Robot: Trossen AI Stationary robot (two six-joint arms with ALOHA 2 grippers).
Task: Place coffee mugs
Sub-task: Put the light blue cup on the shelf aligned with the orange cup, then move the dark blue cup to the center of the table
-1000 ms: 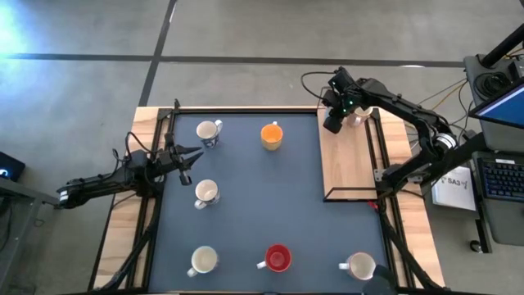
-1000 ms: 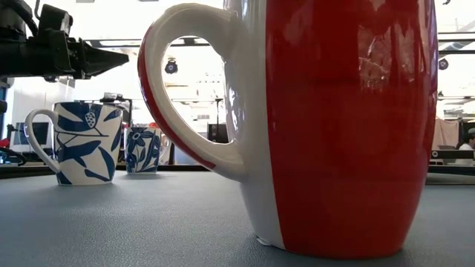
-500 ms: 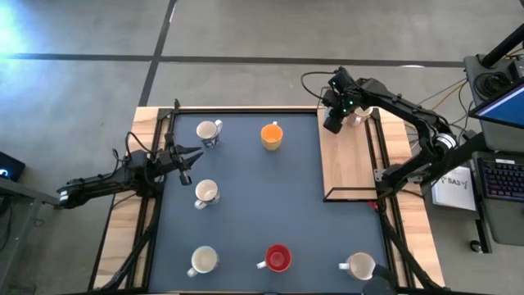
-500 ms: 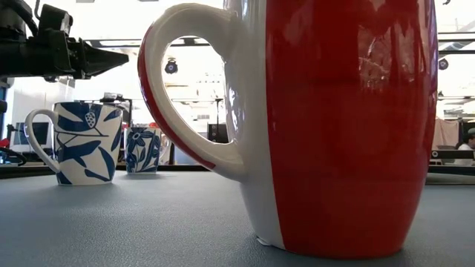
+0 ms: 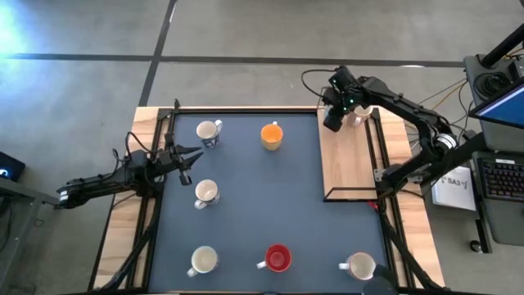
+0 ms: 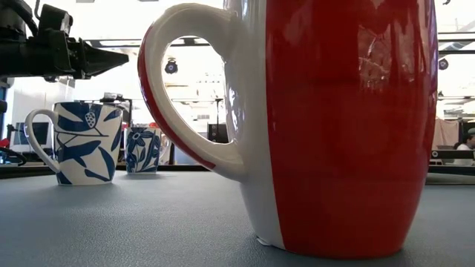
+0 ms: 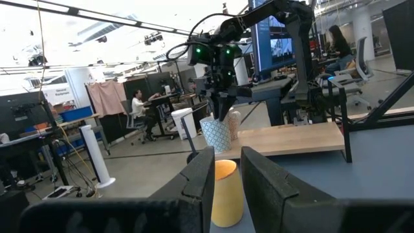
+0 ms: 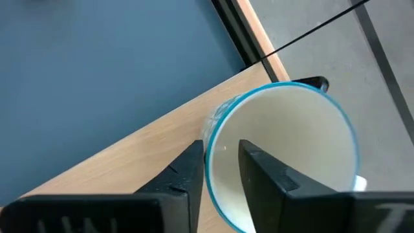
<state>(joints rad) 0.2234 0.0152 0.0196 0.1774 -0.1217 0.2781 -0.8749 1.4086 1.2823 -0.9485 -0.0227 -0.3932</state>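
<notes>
Bright backlight washes out the low view, with window glare on the red mug (image 6: 349, 126).

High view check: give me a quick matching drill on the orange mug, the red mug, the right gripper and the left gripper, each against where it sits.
Things:
1. orange mug
2. red mug
3. right gripper
4. left gripper

Places:
A. over the far corner of the wooden board, at a blue-rimmed mug's rim
B. near edge of the blue mat, about the middle
C. far edge of the blue mat
D. left edge of the blue mat, between two patterned mugs

Pairs: 1-C, 2-B, 3-A, 4-D
</notes>
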